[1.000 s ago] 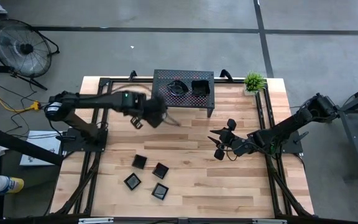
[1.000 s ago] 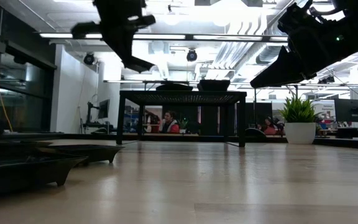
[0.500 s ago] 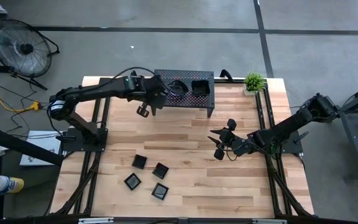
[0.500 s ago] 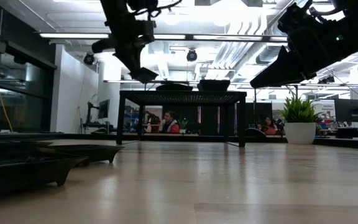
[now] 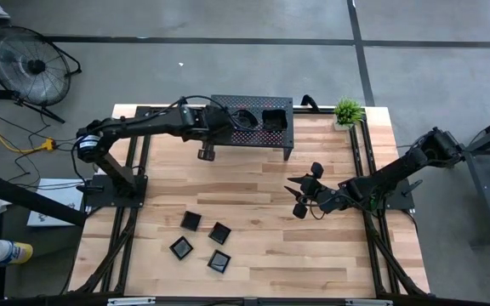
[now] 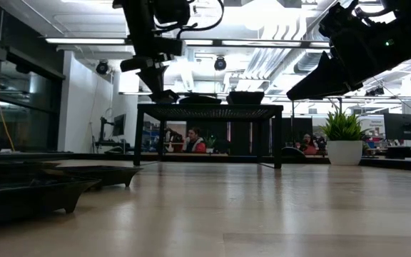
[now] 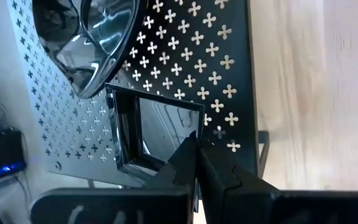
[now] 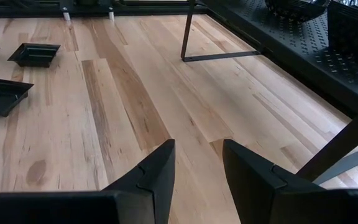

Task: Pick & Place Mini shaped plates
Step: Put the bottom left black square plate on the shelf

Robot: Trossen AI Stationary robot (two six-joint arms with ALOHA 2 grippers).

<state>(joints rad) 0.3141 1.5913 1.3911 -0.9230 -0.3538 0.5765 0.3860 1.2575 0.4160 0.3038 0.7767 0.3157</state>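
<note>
Left gripper (image 7: 197, 163) shut above rack (image 7: 229, 81) holding two plates (image 7: 154, 134).

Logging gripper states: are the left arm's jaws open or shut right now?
Shut. In the left wrist view the left gripper shows its two dark fingers pressed together, no gap, above the perforated rack.

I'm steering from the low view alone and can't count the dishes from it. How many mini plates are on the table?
Observer: Four mini plates, clustered on the wood well clear of the rack, on the left arm's side.
Operator: And on the rack?
Observer: The rack holds two side by side, a rounded plate and a square plate. The left gripper is shut, above the rack's left end.
Operator: Is the right gripper carrying anything?
Observer: No. The right gripper is open and empty, over bare wood.
</note>
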